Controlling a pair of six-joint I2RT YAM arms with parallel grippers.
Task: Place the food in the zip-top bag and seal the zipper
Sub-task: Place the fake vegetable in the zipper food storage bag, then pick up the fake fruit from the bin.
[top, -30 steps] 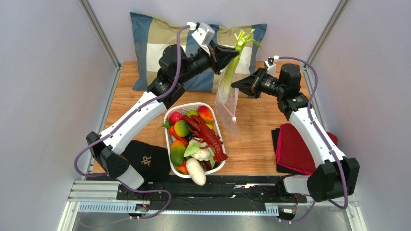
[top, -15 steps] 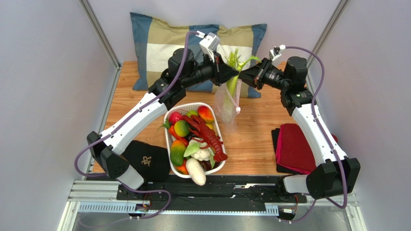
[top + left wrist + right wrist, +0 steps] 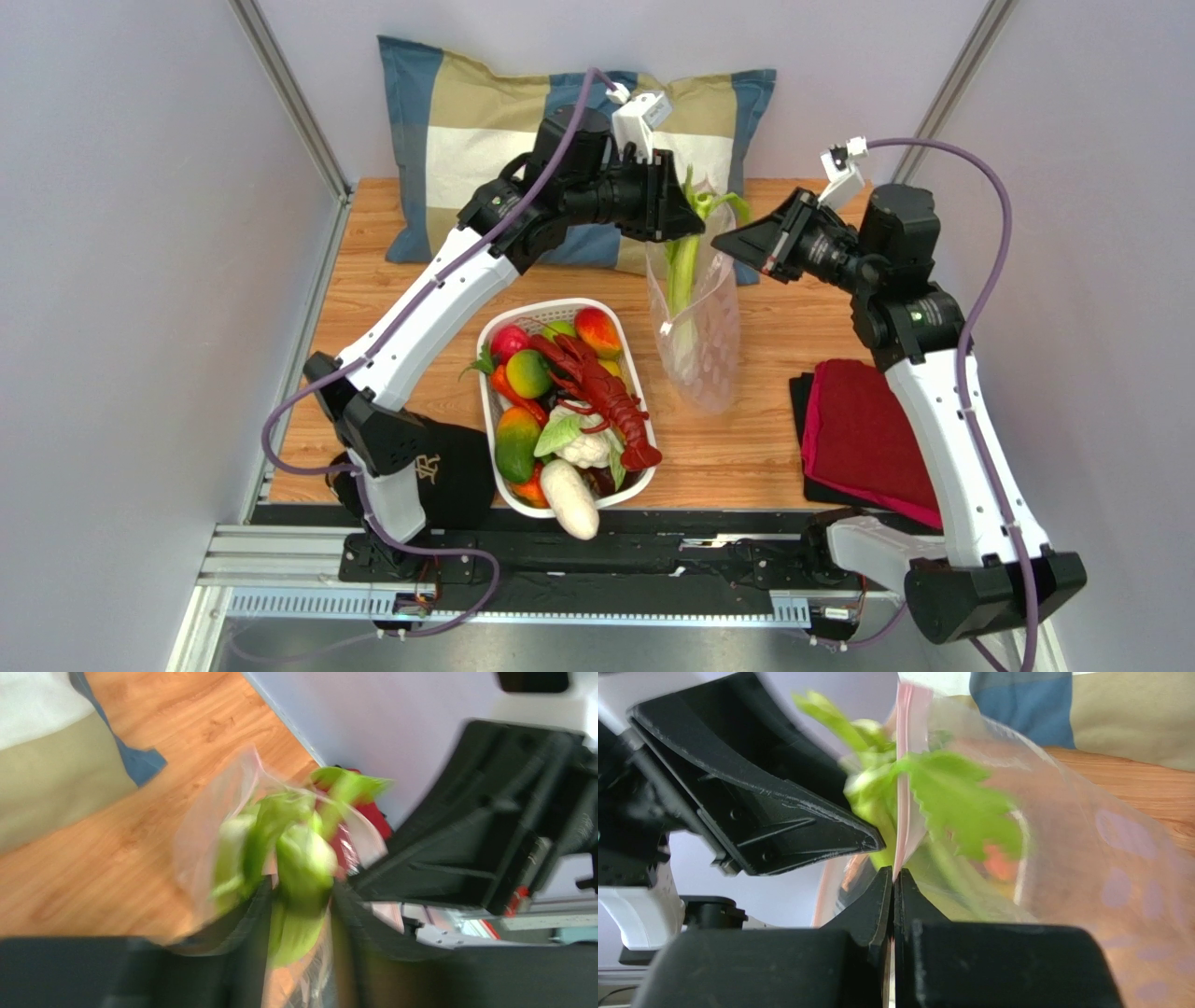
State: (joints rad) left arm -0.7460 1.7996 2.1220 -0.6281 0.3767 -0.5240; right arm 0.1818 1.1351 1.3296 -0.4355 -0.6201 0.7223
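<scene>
A clear floppy plastic zip-top bag [image 3: 709,350] hangs upright near the scene's centre. At its mouth's two o'clock side the right gripper [image 3: 721,241] is pinched tight on the pinkish zipper strip [image 3: 904,777], to hold it up and open. At eleven o'clock the left gripper [image 3: 692,210] straddles the long green-and-white leek-like stalk [image 3: 679,287] standing inside; blur hides whether it grips. Other toy food [image 3: 568,406] waits in the white slotted basket [image 3: 483,371] at seven o'clock.

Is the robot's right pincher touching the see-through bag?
Touching. The right wrist view shows the right gripper pinched shut on the pink zipper along the mouth of the zip-top bag.
</scene>
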